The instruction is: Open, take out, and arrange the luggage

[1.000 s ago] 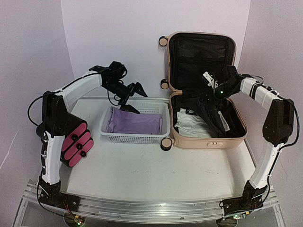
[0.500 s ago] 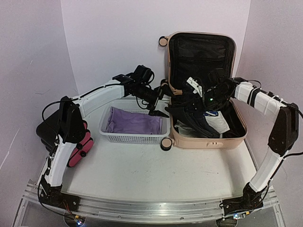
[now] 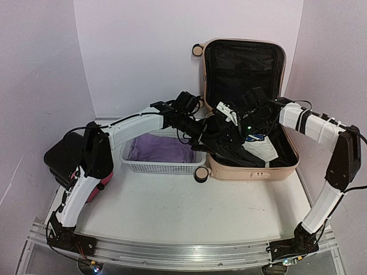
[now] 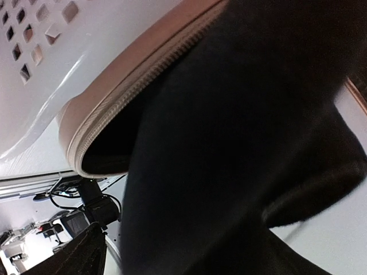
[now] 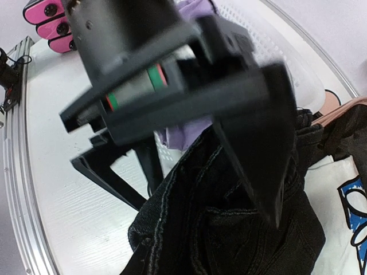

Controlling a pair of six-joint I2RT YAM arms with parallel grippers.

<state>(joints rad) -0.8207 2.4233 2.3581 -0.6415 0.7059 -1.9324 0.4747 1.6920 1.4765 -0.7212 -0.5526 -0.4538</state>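
The beige-pink luggage [image 3: 252,167] lies open at the back right, its lid upright against the wall. My right gripper [image 3: 223,127] is shut on black jeans [image 3: 226,143] and holds them above the case's left edge. The jeans fill the lower right wrist view [image 5: 229,229] and hide that gripper's own fingers. My left gripper [image 3: 200,130] reaches in from the left, and the right wrist view shows it open [image 5: 206,212], its fingers either side of the jeans. The left wrist view is mostly covered by the dark cloth [image 4: 229,143], beside the case's zipped rim [image 4: 114,97].
A white mesh basket [image 3: 163,167] holding a purple cloth [image 3: 160,148] stands just left of the case. A white printed T-shirt [image 3: 264,152] lies inside the case. A black box with pink drawer fronts [image 3: 57,160] sits at the far left, behind the left arm.
My left arm has swung right from above the basket to the case's left edge. My right gripper has carried the jeans leftward towards it.
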